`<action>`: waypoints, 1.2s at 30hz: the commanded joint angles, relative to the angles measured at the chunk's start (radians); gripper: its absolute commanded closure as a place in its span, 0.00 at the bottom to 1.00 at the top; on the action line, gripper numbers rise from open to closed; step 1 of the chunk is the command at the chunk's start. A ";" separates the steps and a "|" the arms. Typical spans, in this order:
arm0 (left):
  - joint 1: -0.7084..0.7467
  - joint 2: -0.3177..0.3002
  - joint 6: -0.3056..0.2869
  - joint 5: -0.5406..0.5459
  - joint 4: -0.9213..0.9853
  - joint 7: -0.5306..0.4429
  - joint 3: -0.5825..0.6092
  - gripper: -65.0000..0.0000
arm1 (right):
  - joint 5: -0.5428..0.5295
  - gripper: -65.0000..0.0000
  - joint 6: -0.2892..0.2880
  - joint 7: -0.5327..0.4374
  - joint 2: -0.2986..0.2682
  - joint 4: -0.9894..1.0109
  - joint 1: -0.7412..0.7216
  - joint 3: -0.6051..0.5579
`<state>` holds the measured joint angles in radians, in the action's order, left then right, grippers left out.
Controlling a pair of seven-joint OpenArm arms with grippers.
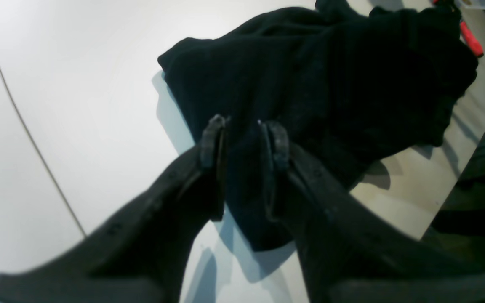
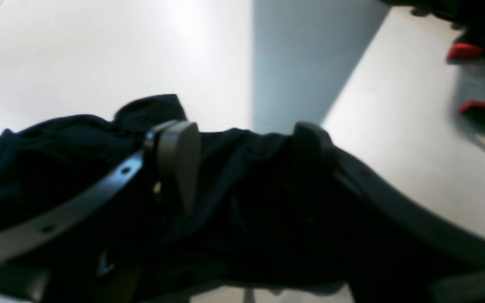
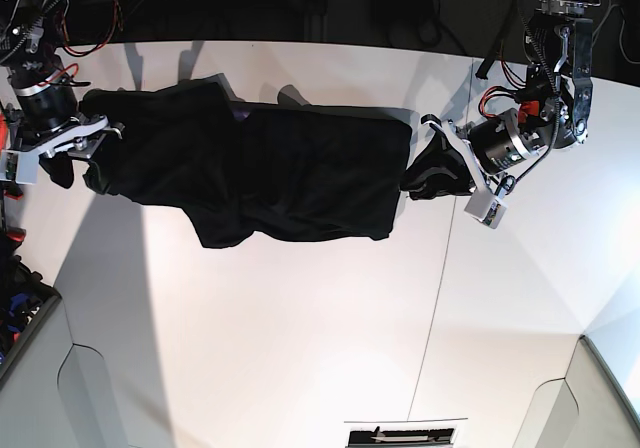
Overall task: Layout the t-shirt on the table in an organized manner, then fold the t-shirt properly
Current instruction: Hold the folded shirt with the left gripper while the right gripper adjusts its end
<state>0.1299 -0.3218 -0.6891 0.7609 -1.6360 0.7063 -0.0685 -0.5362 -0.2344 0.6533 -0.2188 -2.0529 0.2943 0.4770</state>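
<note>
Black soft cloth of the t-shirt [image 3: 290,173] is stretched across the top of the frame on the smooth white table [image 3: 300,338]. One edge lies under the left claw [image 1: 244,126]. The other end lies under the right claw [image 3: 85,148]. Too hard a pull could slip it loose.
</note>
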 commanded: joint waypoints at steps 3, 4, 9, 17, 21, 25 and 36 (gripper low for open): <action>-0.013 -0.011 -0.009 0.022 -0.017 -0.021 -0.005 0.77 | 0.098 1.00 0.003 -0.101 -0.014 -0.017 -0.006 0.010; -0.012 -0.011 -0.009 0.019 -0.017 -0.019 -0.005 0.77 | 0.145 1.00 0.003 -0.100 -0.014 -0.017 -0.006 0.010; -0.013 -0.011 -0.009 0.021 -0.017 -0.014 -0.005 0.77 | 0.329 1.00 0.003 -0.063 -0.014 -0.017 -0.005 0.010; -0.010 -0.011 -0.009 0.020 -0.017 -0.013 -0.005 0.77 | 0.371 1.00 -0.057 -0.004 -0.030 -0.015 -0.003 0.010; -0.010 -0.011 -0.009 0.020 -0.016 -0.003 -0.005 0.77 | 0.373 1.00 -0.056 -0.002 -0.030 0.001 -0.003 0.010; -0.010 -0.011 -0.009 0.020 -0.016 -0.003 -0.005 0.77 | 0.372 0.41 -0.022 -0.019 -0.031 0.096 -0.003 0.010; -0.010 -0.011 -0.009 0.020 -0.017 -0.003 -0.005 0.77 | 0.256 1.00 -0.222 -0.028 -0.031 0.204 -0.003 0.010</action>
<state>0.1326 -0.3218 -0.6891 0.7601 -1.6360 0.7185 -0.0685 -0.2722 -0.4503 0.6479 -0.2356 -1.8351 0.2962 0.4805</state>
